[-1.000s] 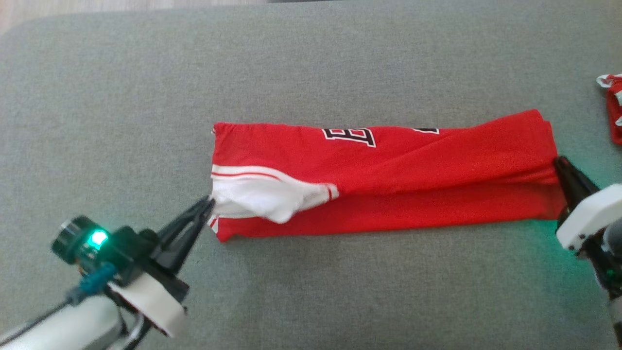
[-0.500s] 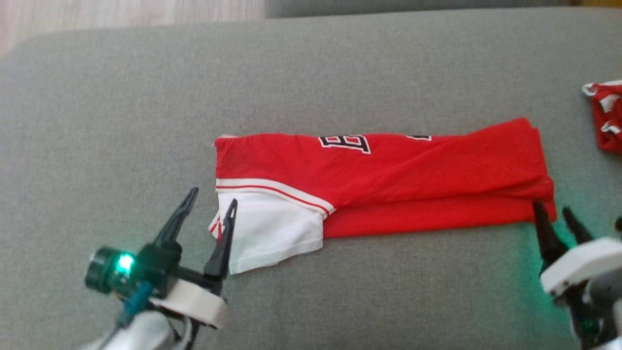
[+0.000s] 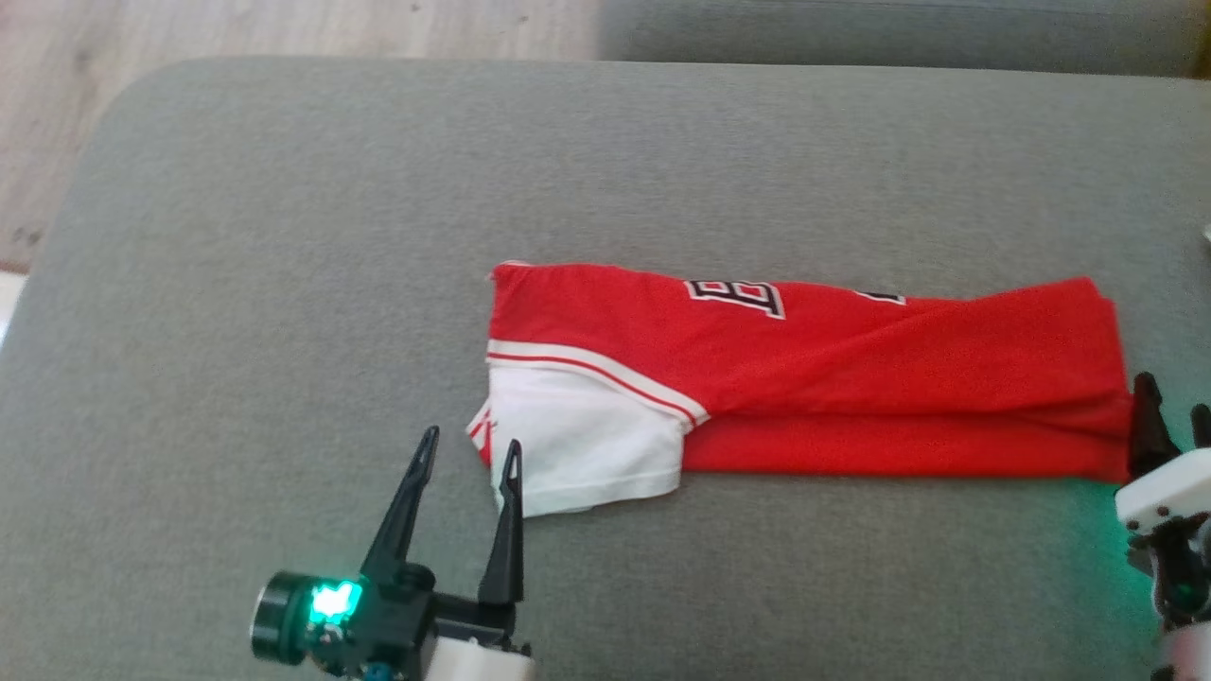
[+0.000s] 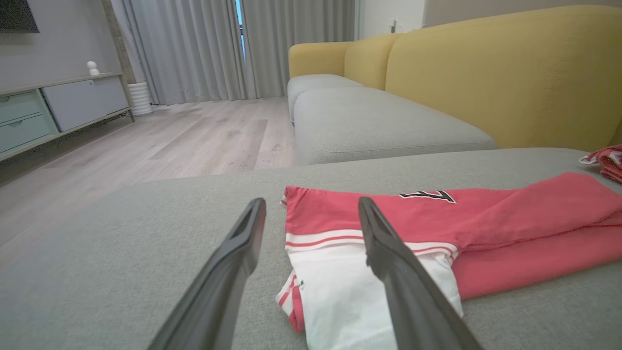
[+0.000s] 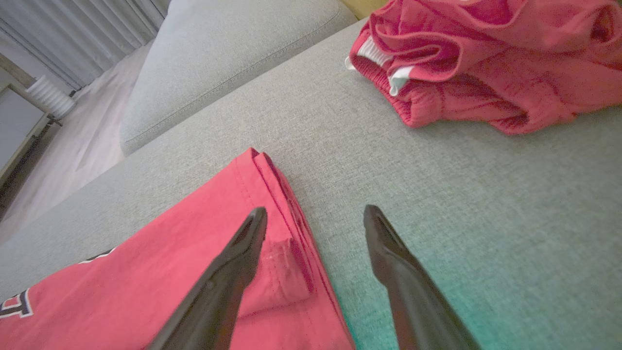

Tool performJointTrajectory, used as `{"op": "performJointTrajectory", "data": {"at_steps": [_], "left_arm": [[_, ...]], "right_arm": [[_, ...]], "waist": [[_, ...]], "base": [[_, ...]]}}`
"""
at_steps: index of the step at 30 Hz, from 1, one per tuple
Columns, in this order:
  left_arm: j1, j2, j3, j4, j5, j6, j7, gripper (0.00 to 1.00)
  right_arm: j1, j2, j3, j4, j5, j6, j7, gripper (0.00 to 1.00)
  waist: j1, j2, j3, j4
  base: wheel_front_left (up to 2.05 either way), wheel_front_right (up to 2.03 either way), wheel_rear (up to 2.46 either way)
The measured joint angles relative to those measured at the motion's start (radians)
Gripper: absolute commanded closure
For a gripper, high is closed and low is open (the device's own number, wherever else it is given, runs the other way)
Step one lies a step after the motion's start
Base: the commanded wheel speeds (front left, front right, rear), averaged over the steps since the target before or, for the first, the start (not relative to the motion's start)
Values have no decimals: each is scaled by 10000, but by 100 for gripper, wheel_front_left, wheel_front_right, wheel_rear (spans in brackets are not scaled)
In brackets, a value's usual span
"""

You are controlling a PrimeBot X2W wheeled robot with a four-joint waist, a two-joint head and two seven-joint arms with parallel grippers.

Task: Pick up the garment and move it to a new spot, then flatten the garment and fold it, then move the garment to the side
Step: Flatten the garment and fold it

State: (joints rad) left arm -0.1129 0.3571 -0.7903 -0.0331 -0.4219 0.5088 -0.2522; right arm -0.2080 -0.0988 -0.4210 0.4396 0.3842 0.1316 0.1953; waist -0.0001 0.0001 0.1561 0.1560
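Note:
The garment [image 3: 851,378] lies on the grey cushion [image 3: 284,236] as a long red band, with a white sleeve panel at its left end and lettering along its far edge. My left gripper [image 3: 473,438] is open just in front of the sleeve's corner, holding nothing. In the left wrist view the left gripper [image 4: 311,201] has its right finger over the white panel of the garment [image 4: 486,228]. My right gripper [image 3: 1174,395] is open at the garment's right end. In the right wrist view the right gripper [image 5: 316,210] straddles the hem of the garment [image 5: 170,272], empty.
A smaller crumpled red cloth [image 5: 486,63] lies on the cushion beyond the garment's right end. The cushion's rounded left edge drops to a wood floor [image 3: 284,28]. A second grey seat [image 4: 379,121] and a yellow sofa back [image 4: 486,73] stand behind.
Both grippers have opened and let go of the garment's ends, then drawn back toward me. The white sleeve now lies flat. The head camera has shifted, moving the whole picture.

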Motion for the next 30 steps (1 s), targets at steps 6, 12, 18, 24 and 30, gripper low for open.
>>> {"op": "performJointTrajectory", "data": {"at_steps": [6,12,18,24,30], "left_arm": [[606,-669,606,167,767,-401,0,0],[946,-1137,1191,301,1267,-796,0,0],[1208,-1306,1705,403,1666,-1206,0,0],[1280,-1452,2017,535,1877,-1496,0,0],[1586,-1513,2188,683,2128,-1841,0,0]], "right_arm": [[-593,251,-648,1358,-876,0,330,31],[-697,303,-556,1547,-838,0,307,100],[-638,58,-794,1181,-723,0,23,100],[-427,-460,-1001,341,-293,0,10,100],[-419,-299,596,-1739,268,0,-27,100]], "waist": [[1,0,65,333],[0,0,-34,263],[1,0,-190,28],[0,0,-306,-117],[0,0,-552,-167]], "base": [[0,0,0],[0,0,0],[0,0,0],[0,0,0],[0,0,0]]}}
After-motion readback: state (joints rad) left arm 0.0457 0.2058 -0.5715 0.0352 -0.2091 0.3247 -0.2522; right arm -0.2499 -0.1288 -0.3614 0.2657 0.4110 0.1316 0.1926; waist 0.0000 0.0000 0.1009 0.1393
